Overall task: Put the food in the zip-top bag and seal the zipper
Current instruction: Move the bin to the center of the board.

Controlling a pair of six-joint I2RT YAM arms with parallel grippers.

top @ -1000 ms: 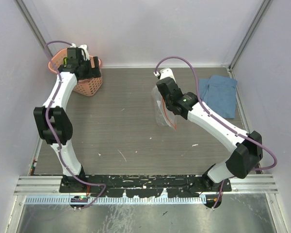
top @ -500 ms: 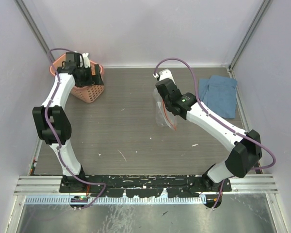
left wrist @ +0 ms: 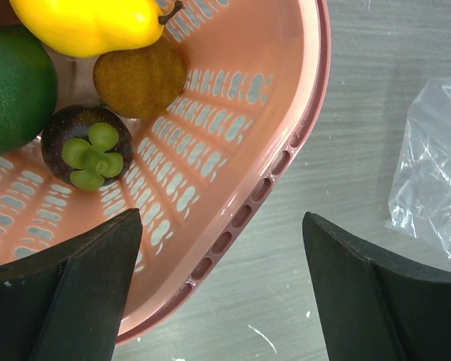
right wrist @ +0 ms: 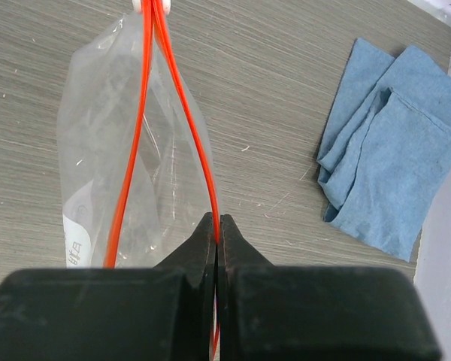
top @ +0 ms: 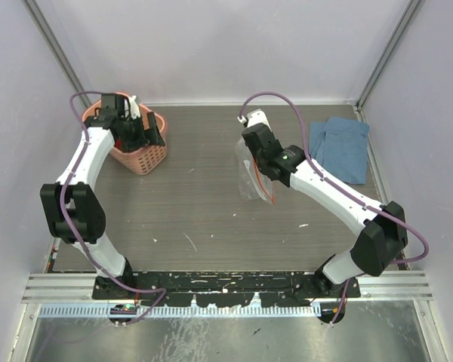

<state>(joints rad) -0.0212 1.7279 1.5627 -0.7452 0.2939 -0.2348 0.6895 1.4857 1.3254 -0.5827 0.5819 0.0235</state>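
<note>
The job has hardly begun. The zip-top bag (right wrist: 98, 150) is out on the table (right wrist: 286, 60), well apart from the pink basket (left wrist: 286, 90). Its mouth is open and I can see nothing inside. The right gripper (right wrist: 216, 226) is pressed together, pinching one side of the orange zipper (right wrist: 188, 113). All the food (left wrist: 86, 143) I can see lies in the basket. The left gripper (left wrist: 219, 226) is spread wide over the basket rim and holds nothing. Every piece must go in, then the zipper must be closed.

Crinkly clear plastic bag (right wrist: 98, 150), glossy pink plastic basket (left wrist: 233, 150), matt wood-grain table (top: 189, 204).
</note>
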